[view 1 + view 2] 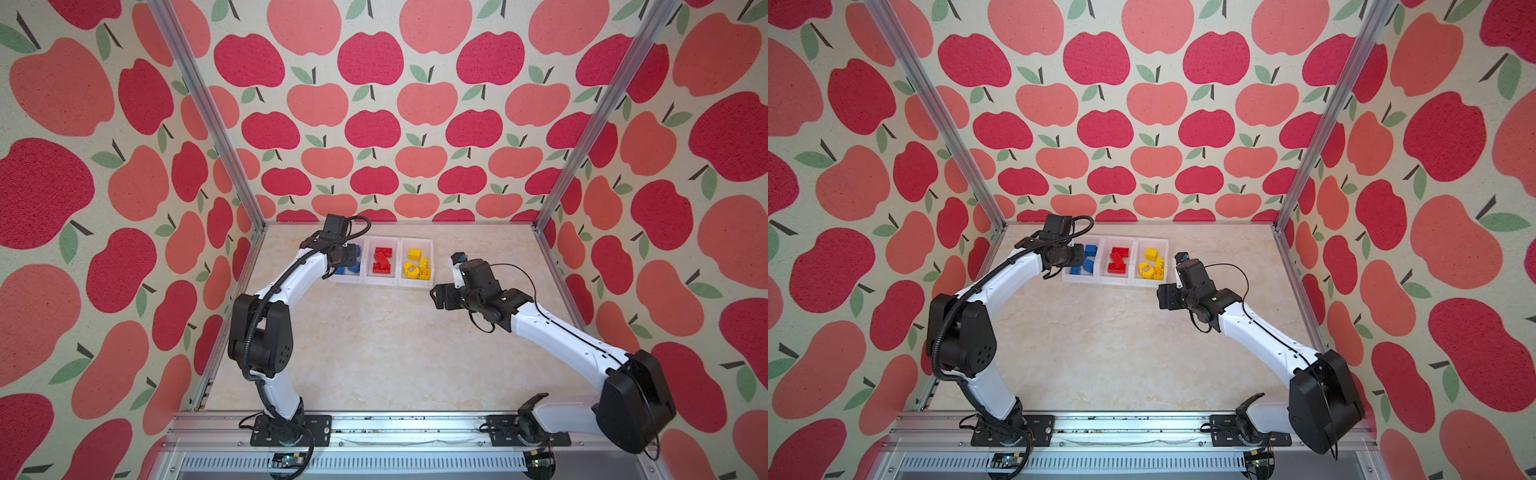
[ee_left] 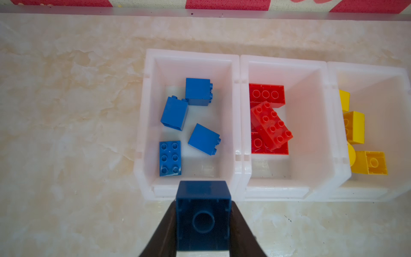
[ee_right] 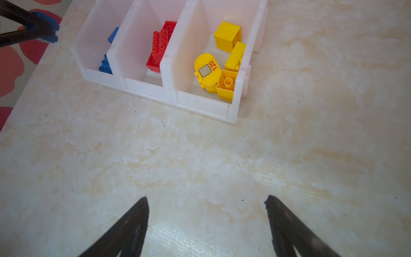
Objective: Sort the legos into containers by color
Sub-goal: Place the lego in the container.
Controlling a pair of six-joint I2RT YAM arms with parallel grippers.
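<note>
The only writing that can be read is a red "120" on a rounded yellow brick (image 3: 206, 71), printed beside a grey square panel with a dark outline; no brand name shows. That brick lies in the end bin of three joined white bins (image 3: 144, 89) standing in a row toward the back of the cream, marbled tabletop (image 3: 200, 155). With it lie three other yellow bricks (image 3: 227, 35): a cube on its side, an oblong one against the wall, and one turned so that its hollow underside and inner tube face up. The middle bin holds the red bricks (image 2: 271, 124), oblong and studded, one lying tilted across the others. The bin at the other end holds four blue bricks (image 2: 170, 158): one flat with six studs up and three squarish ones tipped onto their sides. The left fingers (image 2: 168, 231) pinch a blue cube (image 2: 203, 222) by two opposite sides, its hollow underside with a round tube turned toward the wrist camera. It hangs at the near wall of the bin with the blue bricks, and in both top views the left wrist (image 1: 340, 255) covers part of that bin. The right fingers (image 3: 133, 224) are spread wide with nothing between them, over bare tabletop near the yellow end of the row.
</note>
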